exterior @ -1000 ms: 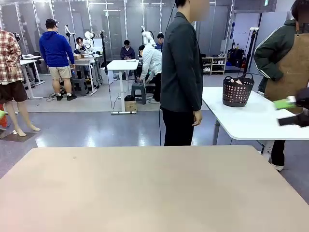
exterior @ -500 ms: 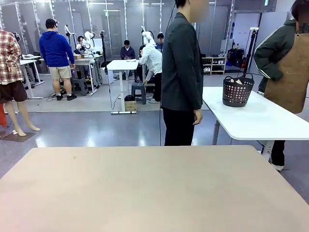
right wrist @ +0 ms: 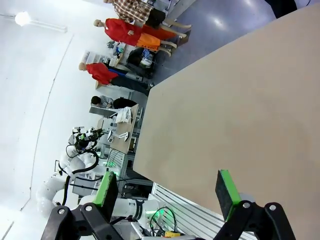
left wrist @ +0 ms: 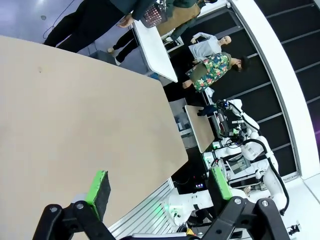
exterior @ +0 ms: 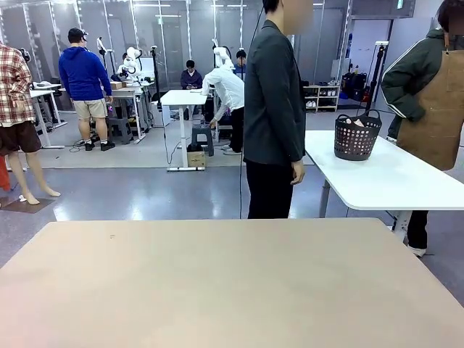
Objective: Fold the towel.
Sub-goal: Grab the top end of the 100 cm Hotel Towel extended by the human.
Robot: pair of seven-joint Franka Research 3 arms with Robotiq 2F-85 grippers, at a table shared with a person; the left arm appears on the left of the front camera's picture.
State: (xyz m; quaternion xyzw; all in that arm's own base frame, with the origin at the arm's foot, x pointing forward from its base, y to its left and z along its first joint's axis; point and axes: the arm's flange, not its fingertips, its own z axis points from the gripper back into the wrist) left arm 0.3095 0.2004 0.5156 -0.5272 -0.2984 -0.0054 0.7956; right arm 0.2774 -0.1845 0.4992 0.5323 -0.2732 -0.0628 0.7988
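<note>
My left gripper [left wrist: 159, 185] stands open above the bare tan table [left wrist: 75, 110], nothing between its green-padded fingers [left wrist: 98, 187]. My right gripper [right wrist: 167, 191] is open too, over the same table [right wrist: 240, 100] near its edge, and holds nothing. The towel I cannot make out as such. Something pale pink shows through the mesh of a dark basket [exterior: 357, 136] on the white side table [exterior: 384, 181], too small to identify. That basket [left wrist: 154, 15] is also at the top of the left wrist view.
A person in a dark jacket [exterior: 272, 94] stands side-on at the far edge of the tan table [exterior: 217, 283]. Another person in a brown apron [exterior: 435, 101] stands behind the white table on the right. Other people and tables are farther back.
A green-padded gripper that showed at the right edge of the front view a second ago has left that view. The table and the basket are unchanged.
</note>
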